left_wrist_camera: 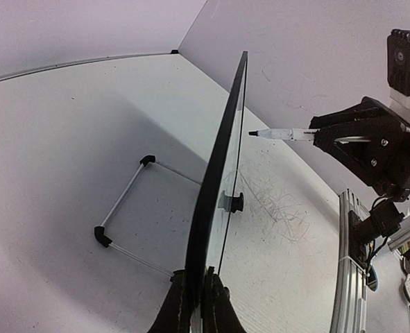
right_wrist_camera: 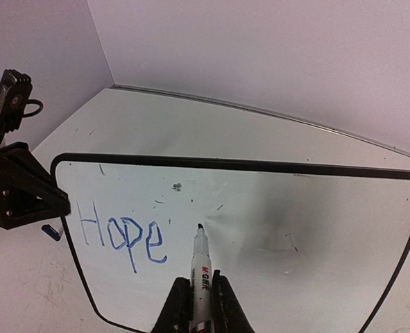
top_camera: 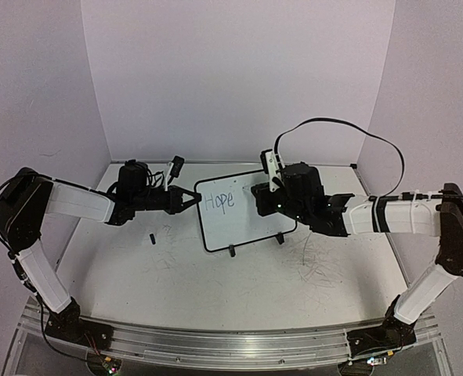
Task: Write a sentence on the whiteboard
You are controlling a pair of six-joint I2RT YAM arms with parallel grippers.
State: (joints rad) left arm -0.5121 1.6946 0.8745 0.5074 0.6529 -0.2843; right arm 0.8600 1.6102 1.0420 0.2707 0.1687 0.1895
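**"Hope" goes up on the board**

The whiteboard [top_camera: 247, 223] stands propped mid-tabletop [top_camera: 215, 290], with one blue word of the sentence [right_wrist_camera: 121, 236], "Hope", at its left. The left hand [left_wrist_camera: 201, 300] is clamped on its left edge. The right hand [right_wrist_camera: 198, 305] grips a marker [right_wrist_camera: 201, 263], tip just right of the word.

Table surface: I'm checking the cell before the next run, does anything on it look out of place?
Yes. Grey scribbles mar the table near the whiteboard's right foot, and a small black piece, perhaps a marker cap, lies loose left of it.

Tilted black-framed whiteboard [top_camera: 243, 225], sentence [right_wrist_camera: 121, 237] only "Hope"
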